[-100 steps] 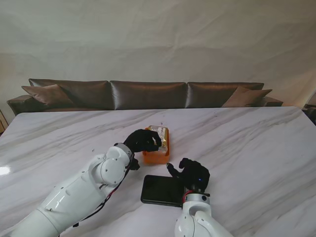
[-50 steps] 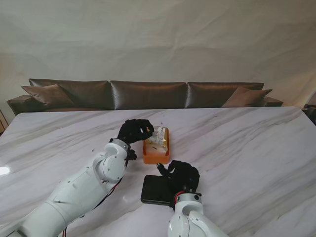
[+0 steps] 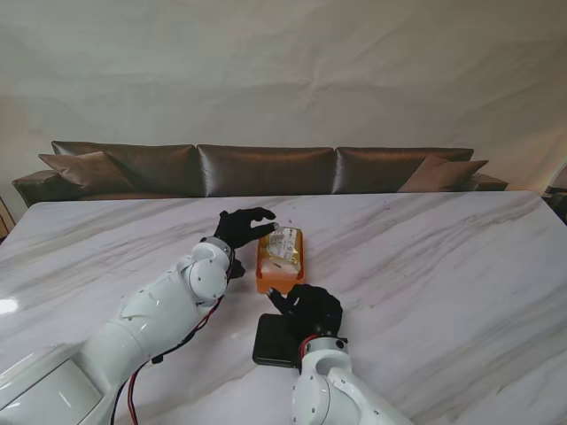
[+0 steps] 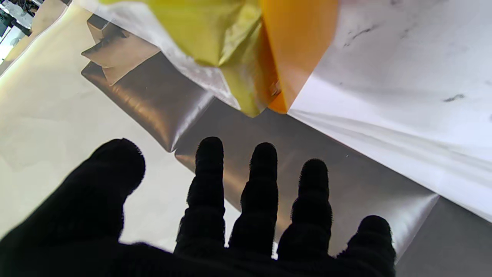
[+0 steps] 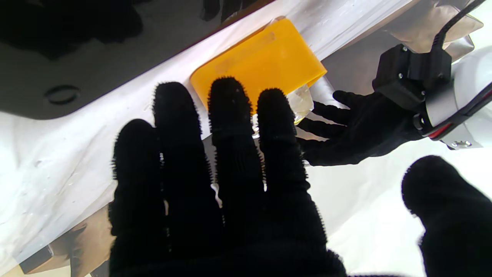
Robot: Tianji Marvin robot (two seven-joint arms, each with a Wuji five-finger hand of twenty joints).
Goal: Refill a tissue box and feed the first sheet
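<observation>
Stand view, box: the orange tissue box (image 3: pixel 280 263) sits on the marble desk (image 3: pixel 443 257), with a crinkly yellow-and-clear tissue pack (image 3: pixel 284 243) lying in its open top.
Stand view, left hand: the left hand (image 3: pixel 241 227) hovers just beside the box's far corner, fingers spread, holding nothing.
Stand view, right hand: the right hand (image 3: pixel 305 307) is at the box's near end, over the far edge of a black lid (image 3: pixel 270 341); fingers extended, nothing in them.
Left wrist view: all 5 fingers (image 4: pixel 209 181) are splayed against the sofa (image 4: pixel 161 100); the pack (image 4: pixel 215 42) and the box wall (image 4: pixel 300 46) lie beyond the fingertips, untouched.
Right wrist view: 4 fingers (image 5: pixel 234 127) reach toward the box's end wall (image 5: pixel 257 65) with gaps between them; contact cannot be told.
Handling, my guess: the pack looks light, soft and slippery in its film, so pinch it at the long sides; the box looks stiff and should be steadied by its walls.
</observation>
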